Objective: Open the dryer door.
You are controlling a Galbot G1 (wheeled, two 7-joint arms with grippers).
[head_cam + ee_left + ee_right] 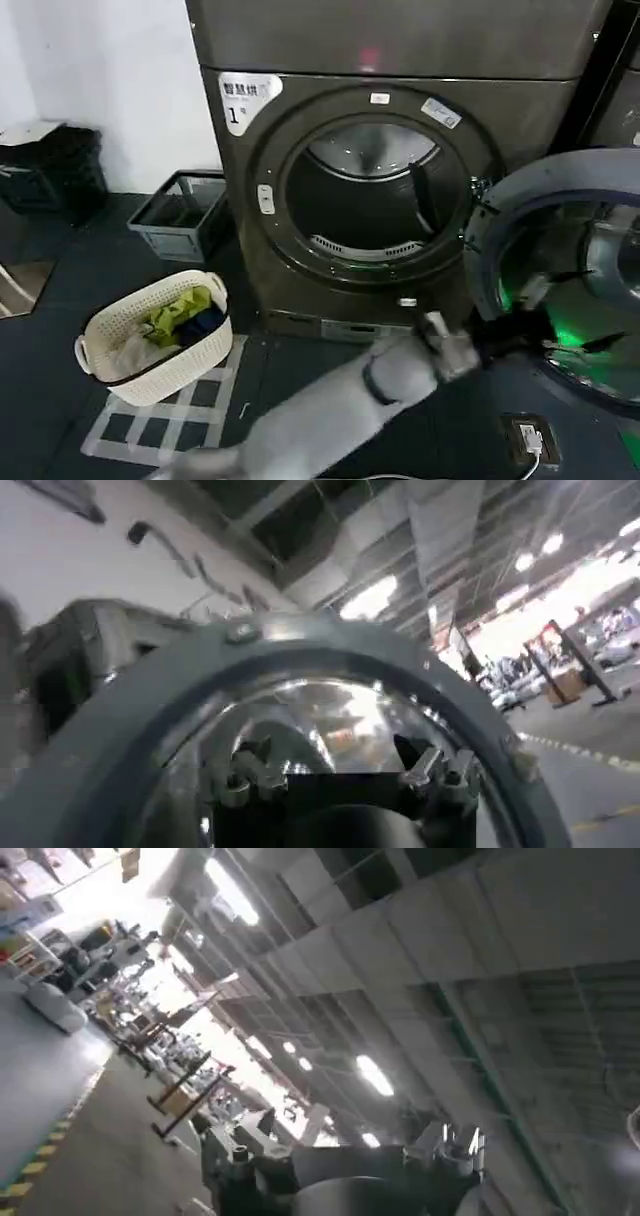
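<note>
— Head view first: where's the left gripper point(525, 325)?
— Reaching across to the swung-open round dryer door point(520, 215), grey inner rim around domed glass, at the machine's right. Whether its fingers are apart or closed, I cannot tell.
— And the grey-brown dryer point(240, 200) with the white "1" label?
— Drum mouth uncovered. A white perforated laundry basket point(110, 335) stands on the floor to its left.

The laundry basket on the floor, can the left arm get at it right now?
Probably not straight away: the left gripper is at the open dryer door, while the laundry basket sits on the floor on the opposite side; nothing blocks it.
</note>
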